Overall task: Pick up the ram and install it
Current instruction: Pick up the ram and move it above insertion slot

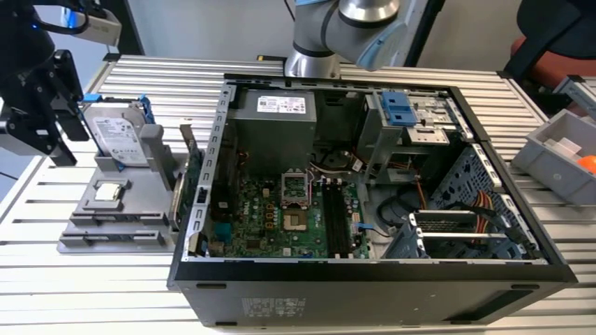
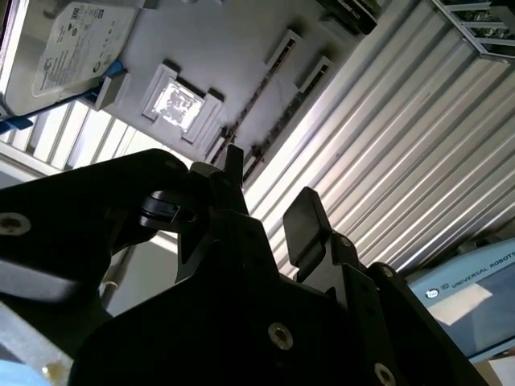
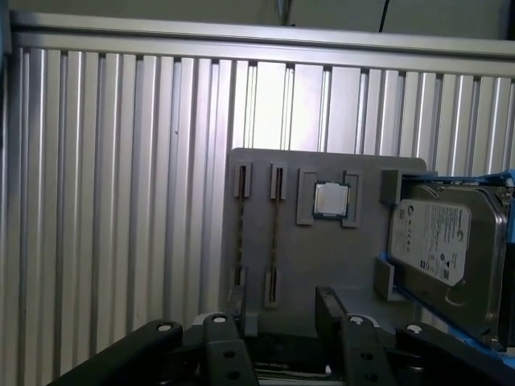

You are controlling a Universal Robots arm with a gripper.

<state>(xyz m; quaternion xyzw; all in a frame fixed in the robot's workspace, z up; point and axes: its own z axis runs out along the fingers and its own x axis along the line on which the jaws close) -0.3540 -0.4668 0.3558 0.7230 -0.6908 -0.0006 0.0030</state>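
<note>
My open, empty fingers [image 3: 331,310] hang high above the ram [image 3: 276,233], which stands on edge in the gray holder [image 3: 322,257].

The bench [image 1: 93,279] is silver with long ribs. The holder [image 1: 116,234] is grey, the hard drive [image 1: 119,136] silver in a blue frame, the motherboard [image 1: 270,216] green, and the fingers [image 2: 306,221] black.

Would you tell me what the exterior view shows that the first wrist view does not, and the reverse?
The exterior view adds the open computer case with its motherboard, and the green expansion card beside it. The first wrist view adds the gripper with jaws standing open, and the two long slots at full length. Both share the grey holder, the hard drive and the processor chip.
</note>
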